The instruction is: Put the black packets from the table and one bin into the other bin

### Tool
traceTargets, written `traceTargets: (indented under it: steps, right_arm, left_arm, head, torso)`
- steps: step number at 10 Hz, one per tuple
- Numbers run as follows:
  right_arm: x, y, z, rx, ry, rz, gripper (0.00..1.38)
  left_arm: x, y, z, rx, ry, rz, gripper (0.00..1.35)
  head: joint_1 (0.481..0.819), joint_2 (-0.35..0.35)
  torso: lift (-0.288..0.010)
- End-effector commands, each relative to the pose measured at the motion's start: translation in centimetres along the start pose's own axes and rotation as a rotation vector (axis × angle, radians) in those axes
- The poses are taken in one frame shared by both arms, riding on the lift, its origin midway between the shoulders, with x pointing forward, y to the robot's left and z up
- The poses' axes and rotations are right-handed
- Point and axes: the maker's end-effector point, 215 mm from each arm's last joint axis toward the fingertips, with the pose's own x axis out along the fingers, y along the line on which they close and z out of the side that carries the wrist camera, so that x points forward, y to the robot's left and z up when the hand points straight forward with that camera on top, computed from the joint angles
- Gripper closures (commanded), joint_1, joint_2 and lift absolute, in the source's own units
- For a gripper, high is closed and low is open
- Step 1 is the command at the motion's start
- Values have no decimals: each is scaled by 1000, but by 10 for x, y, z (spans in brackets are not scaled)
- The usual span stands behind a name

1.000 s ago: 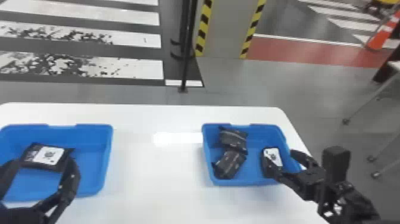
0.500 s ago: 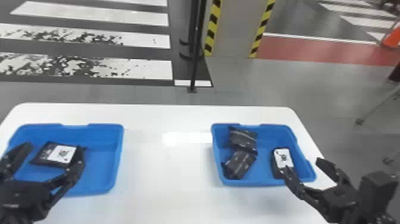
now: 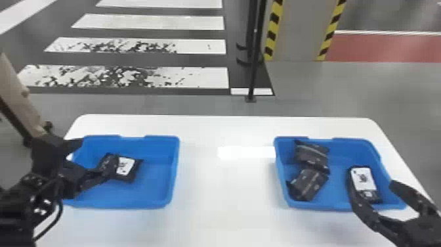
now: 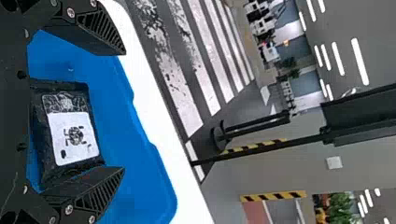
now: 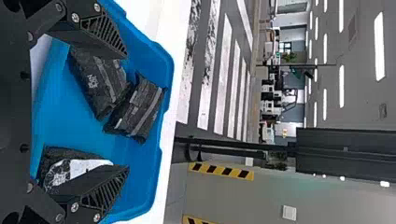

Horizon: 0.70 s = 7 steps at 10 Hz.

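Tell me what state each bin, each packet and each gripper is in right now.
Left bin: open-topped, one packet inside.
Right bin: open-topped, three packets inside.
Left bin's packet: lying, white label up.
Right bin's labelled packet: lying, white label up.
Far striped packet: touching the near one.
Near striped packet: touching the far one.
Left gripper: fingers open.
Right gripper: fingers open.

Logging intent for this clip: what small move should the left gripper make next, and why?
Probably lower the left gripper a little and close it on the flat black packet with the white label in the blue plastic bin on the left: in the left wrist view its two fingers stand apart, with most of that packet showing between them.
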Motion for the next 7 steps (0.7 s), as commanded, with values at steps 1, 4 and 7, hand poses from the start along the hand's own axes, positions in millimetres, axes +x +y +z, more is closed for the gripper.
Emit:
traceTargets:
  steps: [1, 4, 7]
  right_arm:
    - [5, 9, -3, 12, 0, 24, 190]
    - [16, 32, -9, 42, 4, 79, 188]
    - [17, 38, -15, 56, 12, 94, 188]
  left_arm:
    - [20, -8, -20, -2, 65, -47, 156]
    - [61, -49, -35, 56, 157, -189, 156]
    - [60, -31, -81, 106, 291, -187, 157]
  head:
    - [695, 6]
    - [695, 13]
    - [695, 15]
  torso:
    - [-110]
    - [-110]
    - [-110]
